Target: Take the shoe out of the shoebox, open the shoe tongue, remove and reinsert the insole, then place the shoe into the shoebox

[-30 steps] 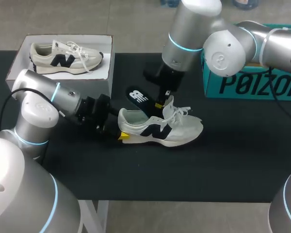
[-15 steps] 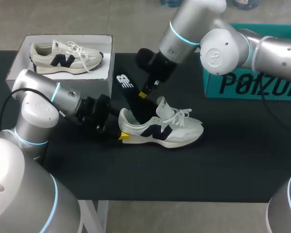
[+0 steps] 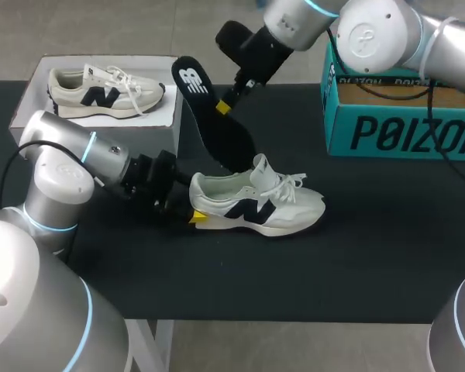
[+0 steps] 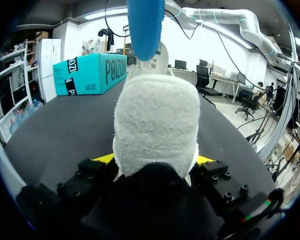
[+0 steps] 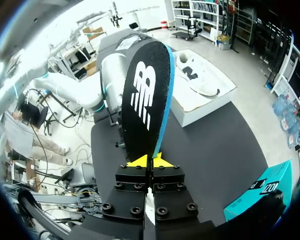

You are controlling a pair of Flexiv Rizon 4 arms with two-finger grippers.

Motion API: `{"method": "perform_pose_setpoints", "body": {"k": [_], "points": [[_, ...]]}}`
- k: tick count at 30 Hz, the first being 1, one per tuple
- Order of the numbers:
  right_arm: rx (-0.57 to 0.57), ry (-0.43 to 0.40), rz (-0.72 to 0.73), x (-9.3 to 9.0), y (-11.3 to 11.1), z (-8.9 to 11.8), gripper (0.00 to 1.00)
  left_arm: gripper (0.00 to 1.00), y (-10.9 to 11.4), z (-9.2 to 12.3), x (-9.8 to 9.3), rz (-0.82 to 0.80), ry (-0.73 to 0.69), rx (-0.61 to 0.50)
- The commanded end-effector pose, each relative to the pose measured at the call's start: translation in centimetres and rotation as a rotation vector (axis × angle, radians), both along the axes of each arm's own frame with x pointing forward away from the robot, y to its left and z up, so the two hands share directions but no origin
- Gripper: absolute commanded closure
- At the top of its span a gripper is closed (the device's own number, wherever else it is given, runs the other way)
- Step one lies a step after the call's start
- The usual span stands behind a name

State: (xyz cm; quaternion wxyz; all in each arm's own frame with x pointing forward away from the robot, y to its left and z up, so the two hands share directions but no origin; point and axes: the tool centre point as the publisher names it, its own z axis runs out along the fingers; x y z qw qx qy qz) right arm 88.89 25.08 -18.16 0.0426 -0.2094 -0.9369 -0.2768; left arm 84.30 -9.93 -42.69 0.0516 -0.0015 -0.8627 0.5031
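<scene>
A white sneaker point(image 3: 256, 205) with a dark N lies on its sole on the black table point(image 3: 356, 256), toe to the right. My left gripper point(image 3: 192, 216) is shut on its heel; in the left wrist view the heel point(image 4: 156, 125) fills the gap between the yellow tips of that gripper point(image 4: 155, 161). My right gripper point(image 3: 225, 105) is shut on the black insole point(image 3: 213, 124), holding it tilted above the sneaker. The insole's lower end is close to the shoe's opening. In the right wrist view the insole point(image 5: 145, 100) stands up from the closed gripper point(image 5: 150, 161).
A white open shoebox point(image 3: 31, 85) at the back left holds a second sneaker point(image 3: 105, 91). A teal box point(image 3: 403, 132) stands at the back right, under my right arm. The dark table in front of the sneaker is bare.
My right gripper has risen and moved back-left, drawing the insole up out of the sneaker. The left gripper and the sneaker have stayed in place.
</scene>
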Motion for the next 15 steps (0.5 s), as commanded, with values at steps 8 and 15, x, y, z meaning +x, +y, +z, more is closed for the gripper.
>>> {"method": "perform_pose_setpoints", "body": {"k": [8,15], "points": [[0.018,-0.012,0.009,-1.1,-0.2,4.7,1.00,1.00,-0.1,-0.4,0.0,0.001,0.000,0.000],[0.018,-0.012,0.009,-1.1,-0.2,4.7,1.00,1.00,-0.1,-0.4,0.0,0.001,0.000,0.000]]}}
